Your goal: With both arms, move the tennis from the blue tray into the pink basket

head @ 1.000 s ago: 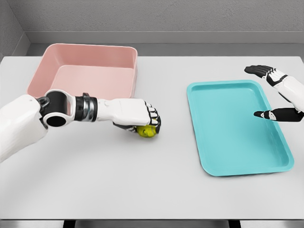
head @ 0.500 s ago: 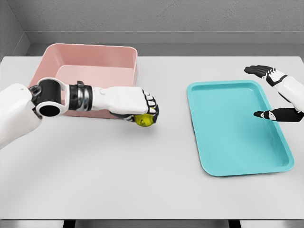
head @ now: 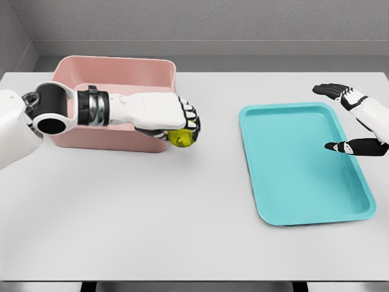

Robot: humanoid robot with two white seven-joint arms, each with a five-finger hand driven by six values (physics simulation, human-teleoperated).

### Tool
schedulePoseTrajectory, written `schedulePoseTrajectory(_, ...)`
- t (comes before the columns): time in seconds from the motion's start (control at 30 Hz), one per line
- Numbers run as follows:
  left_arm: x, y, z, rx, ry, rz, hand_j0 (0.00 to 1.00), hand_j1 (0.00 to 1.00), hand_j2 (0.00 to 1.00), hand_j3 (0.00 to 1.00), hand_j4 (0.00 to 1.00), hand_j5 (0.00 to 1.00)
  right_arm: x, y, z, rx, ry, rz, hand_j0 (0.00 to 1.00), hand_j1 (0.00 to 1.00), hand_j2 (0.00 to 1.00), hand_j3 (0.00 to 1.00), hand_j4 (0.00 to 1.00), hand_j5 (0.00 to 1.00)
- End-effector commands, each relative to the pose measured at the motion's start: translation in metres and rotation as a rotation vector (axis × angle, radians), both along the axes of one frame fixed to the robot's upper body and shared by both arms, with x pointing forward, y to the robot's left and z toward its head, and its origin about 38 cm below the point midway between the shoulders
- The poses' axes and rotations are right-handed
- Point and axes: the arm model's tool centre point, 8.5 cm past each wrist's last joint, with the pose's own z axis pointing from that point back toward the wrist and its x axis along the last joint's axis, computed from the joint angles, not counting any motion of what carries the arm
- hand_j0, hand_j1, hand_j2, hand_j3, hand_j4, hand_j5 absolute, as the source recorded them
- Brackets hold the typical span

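Note:
A yellow-green tennis ball (head: 181, 139) is held in my left hand (head: 179, 125), whose fingers are curled over it from above. The hand hangs just off the pink basket's (head: 115, 74) front right corner, above the table. My left forearm lies across the basket's front wall. The blue tray (head: 304, 161) lies at the right with nothing in it. My right hand (head: 346, 118) hovers over the tray's right rim, with fingers spread and holding nothing.
The white table (head: 182, 213) ends at a front edge near the bottom of the view. A grey wall runs behind the basket.
My left hand has lifted the ball and carried it up and back toward the basket's front right corner. The right hand has stayed still.

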Motion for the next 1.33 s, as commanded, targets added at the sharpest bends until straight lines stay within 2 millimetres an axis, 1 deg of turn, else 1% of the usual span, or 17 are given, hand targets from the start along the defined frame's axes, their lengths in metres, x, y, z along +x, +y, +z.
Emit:
schedulePoseTrajectory(0.0, 0.002, 0.012, 0.003, -0.003, 0.006, 0.024, 0.55, 0.55, 0.55, 0.55, 0.55, 0.55, 0.000, 0.000, 0.001, 0.008, 0.001, 0.000, 1.00, 1.00, 1.00, 1.00, 1.00, 1.00)
schedulePoseTrajectory(0.3, 0.017, 0.054, 0.030, -0.033, -0.008, 0.128, 0.55, 0.55, 0.55, 0.55, 0.55, 0.55, 0.000, 0.000, 0.000, 0.008, 0.002, 0.001, 1.00, 1.00, 1.00, 1.00, 1.00, 1.00)
schedulePoseTrajectory(0.43, 0.039, 0.093, 0.032, -0.048, 0.006, 0.262, 0.55, 0.55, 0.55, 0.55, 0.55, 0.55, 0.000, 0.000, 0.001, 0.007, 0.001, 0.002, 1.00, 1.00, 1.00, 1.00, 1.00, 1.00)
schedulePoseTrajectory(0.53, 0.054, 0.115, 0.031, -0.070, 0.024, 0.344, 0.55, 0.55, 0.55, 0.55, 0.55, 0.55, 0.000, 0.000, 0.000, 0.009, 0.002, 0.001, 1.00, 1.00, 1.00, 1.00, 1.00, 1.00)
schedulePoseTrajectory(0.6, 0.065, 0.135, 0.029, -0.072, 0.035, 0.417, 0.56, 0.56, 0.56, 0.56, 0.56, 0.56, 0.000, 0.000, 0.000, 0.006, 0.002, 0.001, 1.00, 1.00, 1.00, 1.00, 1.00, 1.00)
schedulePoseTrajectory(0.63, 0.069, 0.144, 0.028, -0.077, 0.040, 0.446, 0.64, 0.64, 0.64, 0.64, 0.64, 0.64, 0.000, 0.000, 0.000, 0.006, 0.002, 0.001, 1.00, 1.00, 1.00, 1.00, 1.00, 1.00)
schedulePoseTrajectory(0.67, 0.072, 0.150, 0.028, -0.088, 0.041, 0.469, 0.85, 0.85, 0.85, 0.85, 0.85, 0.85, 0.000, 0.000, 0.000, 0.008, 0.002, 0.001, 1.00, 1.00, 1.00, 1.00, 1.00, 1.00)
schedulePoseTrajectory(0.7, 0.072, 0.150, 0.028, -0.092, 0.042, 0.470, 1.00, 1.00, 1.00, 1.00, 1.00, 1.00, 0.000, 0.000, 0.000, 0.006, 0.002, 0.001, 1.00, 1.00, 1.00, 1.00, 1.00, 1.00)
schedulePoseTrajectory(0.8, 0.072, 0.156, 0.028, -0.090, 0.043, 0.484, 1.00, 1.00, 1.00, 1.00, 1.00, 1.00, 0.000, 0.000, 0.000, 0.008, 0.002, 0.001, 1.00, 1.00, 1.00, 1.00, 1.00, 1.00)
schedulePoseTrajectory(0.93, 0.071, 0.160, 0.036, -0.099, 0.030, 0.486, 1.00, 1.00, 1.00, 1.00, 1.00, 1.00, 0.000, 0.000, 0.000, 0.008, 0.002, 0.001, 1.00, 1.00, 1.00, 1.00, 1.00, 1.00)
schedulePoseTrajectory(0.97, 0.067, 0.174, 0.041, -0.140, 0.052, 0.509, 1.00, 1.00, 1.00, 1.00, 1.00, 1.00, 0.000, 0.000, 0.000, 0.006, 0.002, 0.001, 1.00, 1.00, 1.00, 1.00, 1.00, 1.00)
schedulePoseTrajectory(1.0, 0.063, 0.193, 0.044, -0.155, 0.063, 0.545, 1.00, 1.00, 1.00, 1.00, 1.00, 1.00, 0.000, 0.000, 0.000, 0.008, 0.002, 0.001, 1.00, 1.00, 1.00, 1.00, 1.00, 1.00)
schedulePoseTrajectory(1.03, 0.060, 0.204, 0.045, -0.149, 0.064, 0.565, 1.00, 1.00, 1.00, 1.00, 1.00, 1.00, 0.000, 0.000, 0.000, 0.008, 0.002, 0.001, 1.00, 1.00, 1.00, 1.00, 1.00, 1.00)
schedulePoseTrajectory(1.07, 0.059, 0.210, 0.044, -0.139, 0.066, 0.577, 1.00, 1.00, 1.00, 1.00, 1.00, 1.00, 0.000, 0.000, 0.000, 0.006, 0.002, 0.001, 1.00, 1.00, 1.00, 1.00, 1.00, 1.00)
schedulePoseTrajectory(1.1, 0.054, 0.222, 0.037, -0.123, 0.078, 0.601, 1.00, 1.00, 1.00, 1.00, 1.00, 1.00, 0.000, 0.000, 0.000, 0.006, 0.002, 0.001, 1.00, 1.00, 1.00, 1.00, 1.00, 1.00)
schedulePoseTrajectory(1.13, 0.050, 0.233, 0.037, -0.110, 0.078, 0.622, 1.00, 1.00, 1.00, 1.00, 1.00, 1.00, 0.000, 0.000, 0.000, 0.006, 0.002, 0.001, 1.00, 1.00, 1.00, 1.00, 1.00, 1.00)
schedulePoseTrajectory(1.3, 0.048, 0.238, 0.039, -0.103, 0.075, 0.630, 1.00, 1.00, 1.00, 1.00, 1.00, 1.00, 0.000, 0.000, 0.000, 0.006, 0.002, 0.001, 1.00, 1.00, 1.00, 1.00, 1.00, 1.00)
